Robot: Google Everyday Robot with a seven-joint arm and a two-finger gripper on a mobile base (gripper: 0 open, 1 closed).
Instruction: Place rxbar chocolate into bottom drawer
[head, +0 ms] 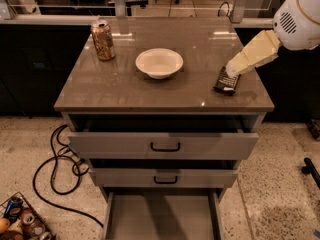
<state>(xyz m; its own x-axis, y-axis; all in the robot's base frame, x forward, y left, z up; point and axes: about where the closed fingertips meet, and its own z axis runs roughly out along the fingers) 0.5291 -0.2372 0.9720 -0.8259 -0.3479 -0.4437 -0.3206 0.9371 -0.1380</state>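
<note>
The rxbar chocolate (225, 82) is a small flat black wrapper lying on the right side of the cabinet top. My gripper (231, 70) comes in from the upper right on a cream-coloured arm, and its tip is right over the bar's far end. I cannot tell if it touches the bar. The bottom drawer (160, 215) is pulled out at the foot of the cabinet, and its plain grey floor shows nothing in it.
A white bowl (159, 62) sits mid-top and a brown-gold drink can (102, 39) stands at the back left. The two upper drawers (165, 145) stick out slightly. A black cable (54, 170) and a basket of cans (20, 224) lie on the floor at left.
</note>
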